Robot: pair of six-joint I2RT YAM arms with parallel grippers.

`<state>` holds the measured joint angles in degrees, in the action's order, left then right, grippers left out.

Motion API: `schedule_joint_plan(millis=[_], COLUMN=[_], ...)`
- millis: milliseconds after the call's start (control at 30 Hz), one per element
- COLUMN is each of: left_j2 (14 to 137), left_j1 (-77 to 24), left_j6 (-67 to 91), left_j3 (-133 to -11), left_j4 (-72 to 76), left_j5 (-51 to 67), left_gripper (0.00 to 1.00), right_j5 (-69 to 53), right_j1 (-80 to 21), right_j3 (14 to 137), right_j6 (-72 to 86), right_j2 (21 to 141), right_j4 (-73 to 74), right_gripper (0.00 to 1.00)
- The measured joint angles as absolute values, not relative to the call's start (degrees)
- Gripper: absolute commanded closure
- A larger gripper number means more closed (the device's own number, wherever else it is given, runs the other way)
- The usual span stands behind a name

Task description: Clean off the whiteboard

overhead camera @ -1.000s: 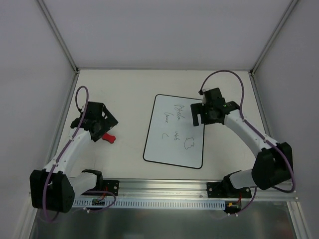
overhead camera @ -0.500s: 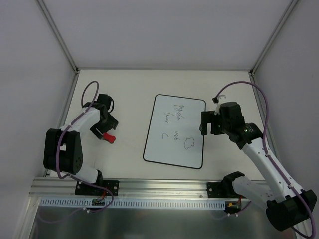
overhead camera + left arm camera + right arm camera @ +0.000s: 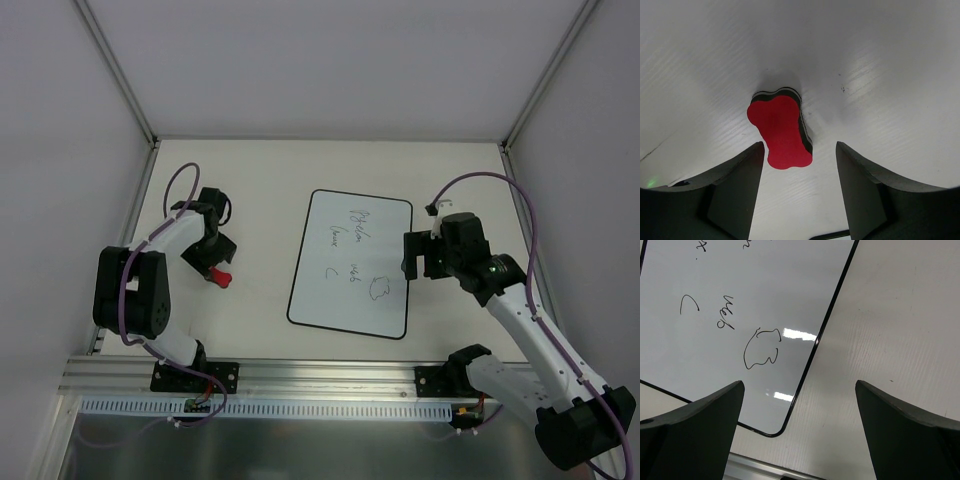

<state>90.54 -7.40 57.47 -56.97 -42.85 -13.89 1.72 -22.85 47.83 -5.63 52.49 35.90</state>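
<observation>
Whiteboard (image 3: 345,270) lies just beside the right claw (image 3: 409,257), spread wide.

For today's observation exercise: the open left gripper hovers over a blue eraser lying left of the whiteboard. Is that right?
No: the eraser is red, as the left wrist view shows. The open left gripper does hover over it, left of the whiteboard.

Whiteboard (image 3: 330,285): white, thin black border, dark scribbles. Eraser (image 3: 782,132), between left jaws: red top, black base. Desk (image 3: 260,180): off-white.
</observation>
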Motion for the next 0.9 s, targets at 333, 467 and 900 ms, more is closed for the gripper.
schedule_joint_plan(millis=[333, 467, 900], left_j2=[90.8, 90.7, 91.2], left_j1=[-7.0, -6.3, -5.5], left_j6=[59.0, 59.3, 59.7], left_j3=[-56.4, -55.5, -54.6], left_j4=[-43.0, -43.1, -43.4], left_j5=[-14.0, -14.1, -14.1], left_gripper=[0.42, 0.42, 0.55], right_j5=[1.3, 1.1, -0.4], right_j1=[-22.9, -22.9, -22.9], right_j3=[47.1, 47.0, 47.0], right_j6=[-6.2, -6.3, -6.7], right_j2=[52.5, 52.5, 53.2], right_j4=[35.9, 35.9, 35.9], right_gripper=[0.01, 0.01, 0.01])
